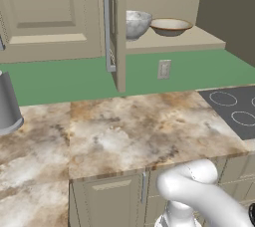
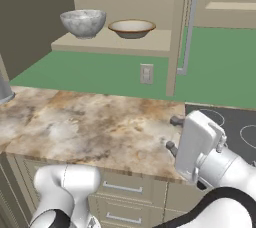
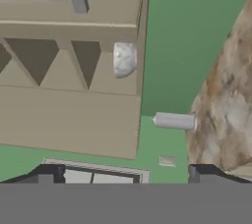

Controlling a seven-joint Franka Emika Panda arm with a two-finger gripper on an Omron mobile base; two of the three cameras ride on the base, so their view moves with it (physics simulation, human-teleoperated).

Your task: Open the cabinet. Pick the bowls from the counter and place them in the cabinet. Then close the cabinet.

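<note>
- Marbled stone table (image 1: 124, 126) is lying bare of bowls, stovetop (image 1: 236, 109) sitting at its far right.
- Jaws (image 2: 172, 134) are hovering released over the table, grasping nothing.
- Cabinet (image 2: 130, 44) is standing open, door (image 2: 177, 37) swung out edge-on; grey bowl (image 2: 83, 23) and cream bowl (image 2: 132, 28) are resting side by side on its shelf.
- Placing looks done; closing step is in hand. Next move is calling for reaching the door and swinging it shut.

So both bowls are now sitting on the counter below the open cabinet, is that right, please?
Not quite: the grey-white bowl and the cream bowl sit side by side on the shelf inside the open cabinet, not on the counter. The left base view shows it.
</note>
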